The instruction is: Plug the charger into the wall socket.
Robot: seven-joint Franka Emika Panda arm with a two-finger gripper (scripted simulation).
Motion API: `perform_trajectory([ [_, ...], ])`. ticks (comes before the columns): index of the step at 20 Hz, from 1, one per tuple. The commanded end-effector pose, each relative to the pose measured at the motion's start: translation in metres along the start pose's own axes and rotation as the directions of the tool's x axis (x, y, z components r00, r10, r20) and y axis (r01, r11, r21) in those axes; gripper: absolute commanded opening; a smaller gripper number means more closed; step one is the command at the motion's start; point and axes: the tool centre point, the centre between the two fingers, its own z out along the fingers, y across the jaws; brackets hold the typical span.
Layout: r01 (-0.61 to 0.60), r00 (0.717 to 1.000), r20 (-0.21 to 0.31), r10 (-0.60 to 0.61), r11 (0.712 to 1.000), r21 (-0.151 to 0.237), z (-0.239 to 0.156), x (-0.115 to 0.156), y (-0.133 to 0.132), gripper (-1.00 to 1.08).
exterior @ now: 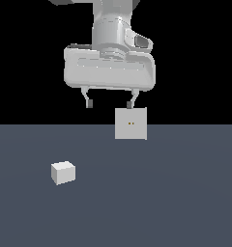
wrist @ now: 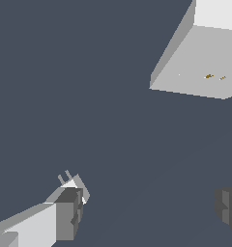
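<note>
I log the charger (exterior: pixel 63 172): off-white cube, resting on the tabletop. I log the wall socket (exterior: pixel 131 123): upright grey panel, two dots, well apart.

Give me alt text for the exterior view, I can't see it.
A white robot gripper hangs with its jaws open above a dark grey floor, holding nothing. Below it towards the exterior view's right stands the wall socket, an upright light-grey square panel with two tiny dots; the charger, a small off-white block, sits apart towards the left.

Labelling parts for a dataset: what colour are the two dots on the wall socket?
Yellowish-dark on the light-grey wall socket; clearest in the wrist view.
</note>
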Motion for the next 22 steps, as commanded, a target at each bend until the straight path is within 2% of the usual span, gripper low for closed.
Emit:
perform_trajectory([
  [1, 0.057, 0.998, -0.021, -0.056, 0.998, 0.007, 0.008, -0.005, -0.010, 1.00],
  [8, 0.241, 0.967, -0.091, -0.238, 0.970, 0.021, 0.033, -0.022, -0.042, 1.00],
  [15, 0.398, 0.908, -0.155, -0.390, 0.917, 0.025, 0.056, -0.041, -0.067, 1.00],
  [22, 0.494, 0.855, -0.196, -0.480, 0.869, 0.023, 0.071, -0.054, -0.082, 1.00],
])
